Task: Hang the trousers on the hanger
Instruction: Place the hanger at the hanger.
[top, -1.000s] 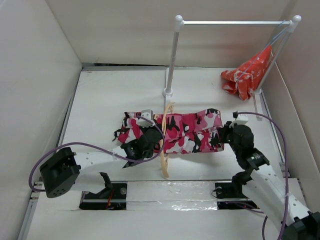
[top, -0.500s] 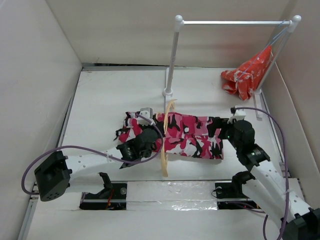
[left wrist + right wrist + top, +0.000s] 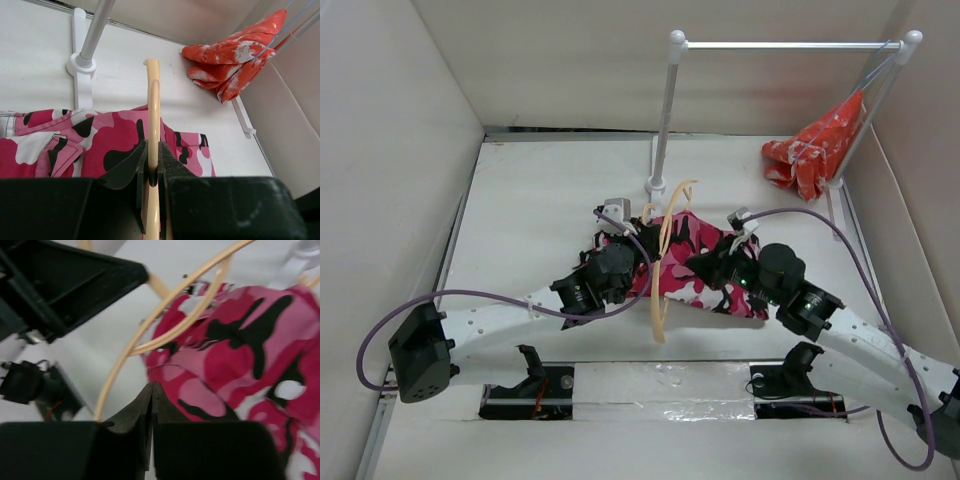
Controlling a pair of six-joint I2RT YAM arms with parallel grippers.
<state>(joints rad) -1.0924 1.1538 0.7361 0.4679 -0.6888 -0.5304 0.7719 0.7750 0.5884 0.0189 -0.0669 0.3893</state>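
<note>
The camouflage trousers (image 3: 695, 262) lie bunched at the table's middle, folded toward the hanger (image 3: 666, 240). My left gripper (image 3: 645, 264) is shut on the hanger's thin beige bar (image 3: 154, 100) and holds it tilted up, hook end toward the rail post. The trousers (image 3: 95, 145) spread under and on both sides of the bar. My right gripper (image 3: 707, 266) is shut on an edge of the trousers (image 3: 240, 355), right beside the hanger's curved frame (image 3: 165, 307). Its jaws (image 3: 151, 388) are pressed together on the cloth.
A white rail with ball-topped posts (image 3: 665, 110) stands at the back, its base (image 3: 82, 62) just beyond the trousers. A red-orange cloth (image 3: 812, 150) hangs at the rail's right end, also in the left wrist view (image 3: 235, 55). White walls enclose the table.
My right gripper has pulled the trousers' right end leftward to the hanger, bunching the cloth. My left gripper has moved right and back, tilting the hanger up.
</note>
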